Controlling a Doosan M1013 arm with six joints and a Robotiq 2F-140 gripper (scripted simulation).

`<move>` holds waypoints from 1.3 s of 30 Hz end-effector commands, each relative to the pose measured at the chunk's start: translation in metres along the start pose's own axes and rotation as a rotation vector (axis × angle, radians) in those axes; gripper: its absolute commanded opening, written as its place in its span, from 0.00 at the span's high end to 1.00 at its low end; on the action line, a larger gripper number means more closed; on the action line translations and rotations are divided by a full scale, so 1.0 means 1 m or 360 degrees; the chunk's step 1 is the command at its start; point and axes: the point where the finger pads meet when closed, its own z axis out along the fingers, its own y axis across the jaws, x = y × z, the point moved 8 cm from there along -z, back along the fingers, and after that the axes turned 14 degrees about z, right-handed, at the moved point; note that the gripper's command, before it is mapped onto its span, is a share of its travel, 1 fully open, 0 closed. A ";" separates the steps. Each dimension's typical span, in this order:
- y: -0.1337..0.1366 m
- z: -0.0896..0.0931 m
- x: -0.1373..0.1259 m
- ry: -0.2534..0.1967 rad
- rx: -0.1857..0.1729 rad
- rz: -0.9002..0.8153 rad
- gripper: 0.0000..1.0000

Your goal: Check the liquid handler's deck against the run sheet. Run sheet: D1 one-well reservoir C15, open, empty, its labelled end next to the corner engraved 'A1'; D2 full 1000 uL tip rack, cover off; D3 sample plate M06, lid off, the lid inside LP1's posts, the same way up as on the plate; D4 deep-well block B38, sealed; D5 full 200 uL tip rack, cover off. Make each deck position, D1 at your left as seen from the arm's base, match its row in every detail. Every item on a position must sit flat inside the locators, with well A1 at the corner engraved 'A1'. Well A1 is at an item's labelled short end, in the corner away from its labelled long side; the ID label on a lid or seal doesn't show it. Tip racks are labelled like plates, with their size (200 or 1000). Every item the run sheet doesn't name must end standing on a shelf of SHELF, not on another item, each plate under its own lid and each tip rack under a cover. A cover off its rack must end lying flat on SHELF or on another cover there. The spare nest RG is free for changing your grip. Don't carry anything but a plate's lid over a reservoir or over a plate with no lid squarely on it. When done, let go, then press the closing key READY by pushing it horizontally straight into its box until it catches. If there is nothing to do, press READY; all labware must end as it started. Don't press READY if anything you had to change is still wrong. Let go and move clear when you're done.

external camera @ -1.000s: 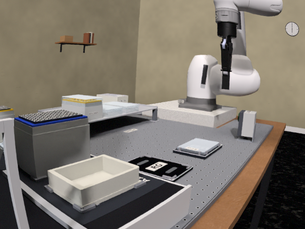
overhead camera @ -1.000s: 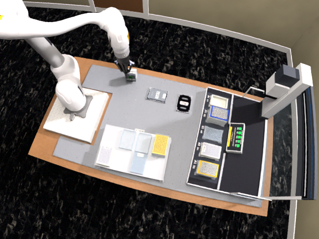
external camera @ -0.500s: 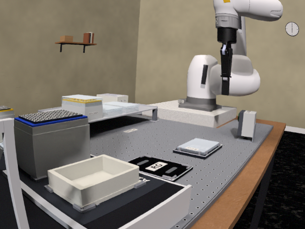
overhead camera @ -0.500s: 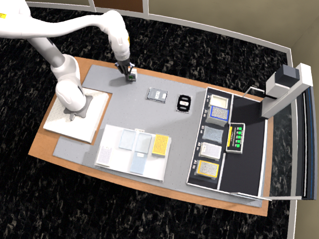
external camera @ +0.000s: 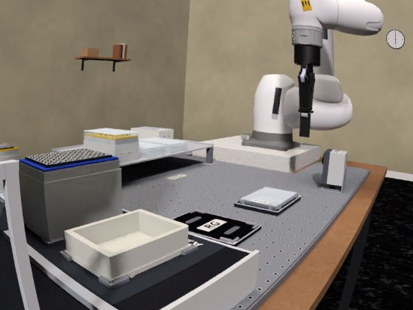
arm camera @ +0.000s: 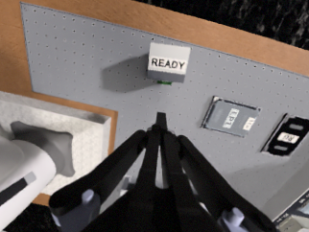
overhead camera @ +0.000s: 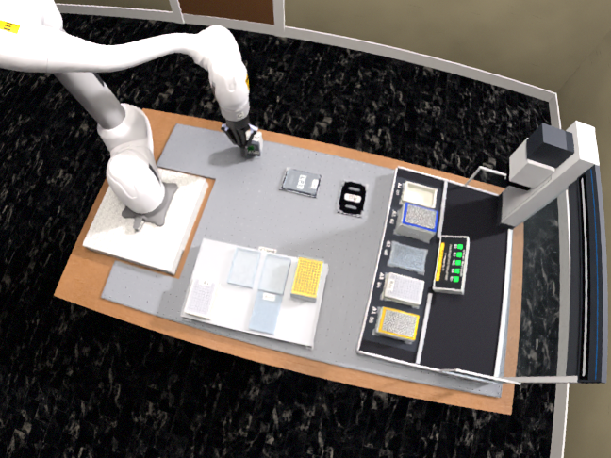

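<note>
My gripper (overhead camera: 245, 141) is shut and empty. It hangs fingers down a little above the plate, just beside the READY box (overhead camera: 254, 148). In the exterior view the fingertips (external camera: 304, 132) are above and left of the box (external camera: 334, 168). In the wrist view the tips (arm camera: 160, 118) point at the box (arm camera: 167, 62), with its green key below the label. The deck holds a white open reservoir (overhead camera: 419, 194), a blue-rimmed tip rack (overhead camera: 420, 218), a plate (overhead camera: 408, 257), a sealed block (overhead camera: 404, 288) and a yellow-rimmed tip rack (overhead camera: 398, 323). A lid lies in LP1 (overhead camera: 301, 182).
The black RG nest (overhead camera: 353, 202) is empty. SHELF (overhead camera: 256, 290) carries a covered yellow tip rack (overhead camera: 307, 278), a plate (overhead camera: 199, 297) and clear covers. A panel with green lights (overhead camera: 451, 264) stands beside the deck. The arm's base (overhead camera: 135, 187) is at the left.
</note>
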 end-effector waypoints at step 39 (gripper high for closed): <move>0.000 0.062 0.000 0.0001 -0.0001 0.0000 0.90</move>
